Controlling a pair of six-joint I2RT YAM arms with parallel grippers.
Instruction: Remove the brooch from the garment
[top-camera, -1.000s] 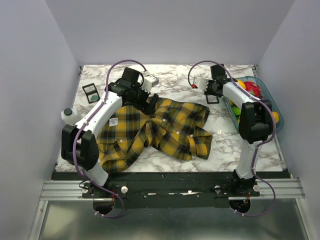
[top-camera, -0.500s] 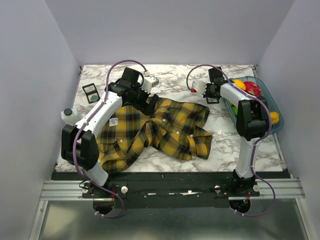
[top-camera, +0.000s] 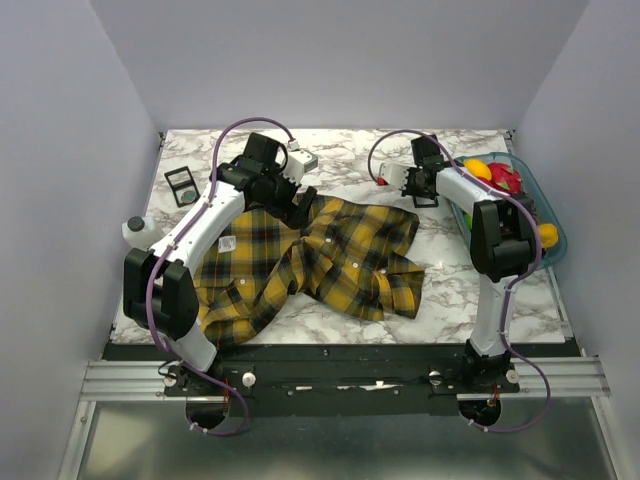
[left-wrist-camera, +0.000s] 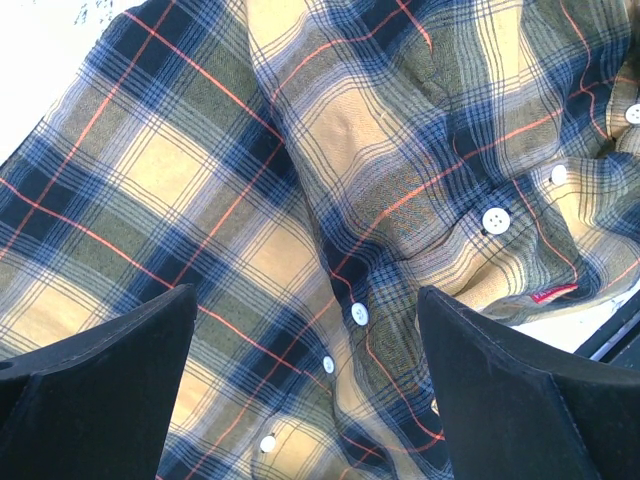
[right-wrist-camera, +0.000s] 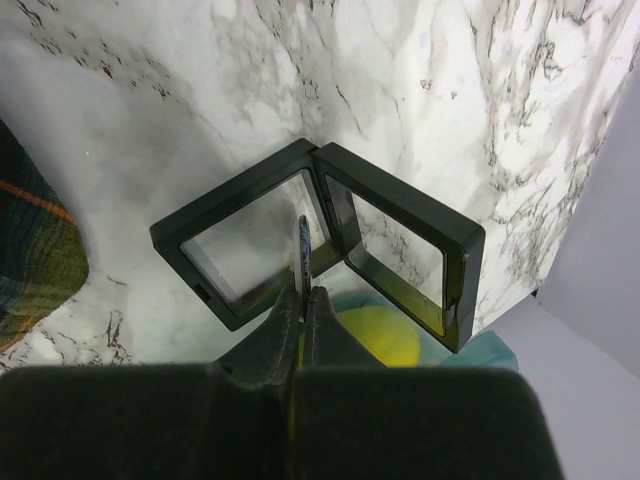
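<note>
Between the fingertips of the right gripper (right-wrist-camera: 303, 300), at 1 o'clock on the table (top-camera: 450, 285), I see the brooch (right-wrist-camera: 302, 250) as a thin teal-grey sliver, edge-on and upright. Those jaws are closed tight on its lower rim. It stands just over the open frame (right-wrist-camera: 398, 198), beside the hinge where the two black halves meet; I can't tell whether it touches the pane. The shirt (top-camera: 320, 260) lies crumpled at the table's centre, well apart from the brooch, toward 7 o'clock of it. My left gripper (left-wrist-camera: 303, 385) hangs over the shirt's buttons (left-wrist-camera: 492, 218) near its 11 o'clock edge, jaws spread wide with nothing between them. A bin (top-camera: 553, 215) of coloured things sits at 3 o'clock.
</note>
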